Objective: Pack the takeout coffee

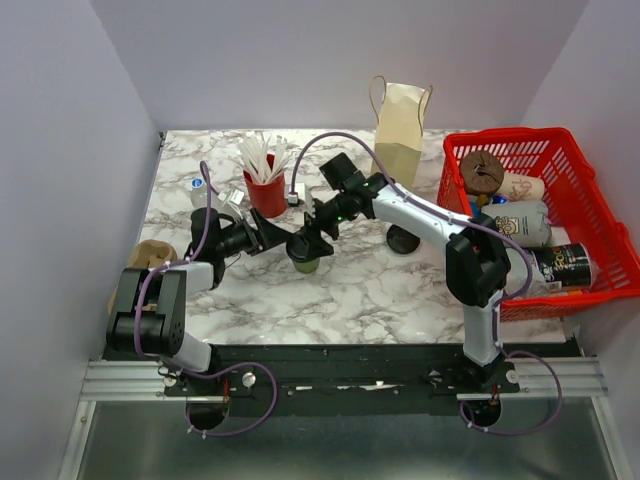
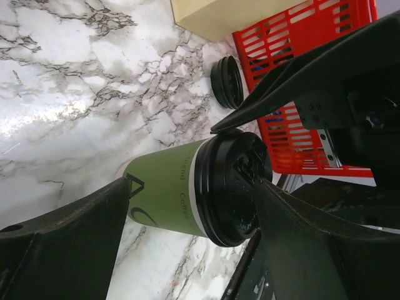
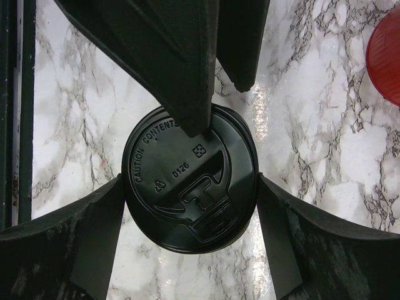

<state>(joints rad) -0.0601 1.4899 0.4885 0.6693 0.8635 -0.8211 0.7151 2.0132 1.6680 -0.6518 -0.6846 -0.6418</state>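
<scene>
**Coffee cup stands between both arms, left of the surface's middle**

At the left edge of the marble surface (image 1: pixel 380 295) lies a crumpled brown paper wad (image 1: pixel 150 256). The left arm (image 1: pixel 165 305) reaches rightward from that side. The left jaws stand wide and turned on edge, their tips just beside the cup; whether they touch it cannot be told. Behind them, toward the far edge, a red cup of white sticks (image 1: pixel 268 195) stands upright.

The takeout coffee (image 1: pixel 305 262), an olive-green paper cup under a black lid (image 3: pixel 190 187), stands upright a little left of the middle. The right arm (image 1: pixel 420 212) comes in over it from the right. The right jaws straddle the lid, one fingertip meeting its rim on each side.

Further right a loose black lid (image 1: pixel 403 239) lies flat. A tan paper bag (image 1: pixel 398 135) stands at the far edge. A red basket (image 1: pixel 505 143) at the right edge holds printed cups (image 1: pixel 520 222) on their sides.
</scene>
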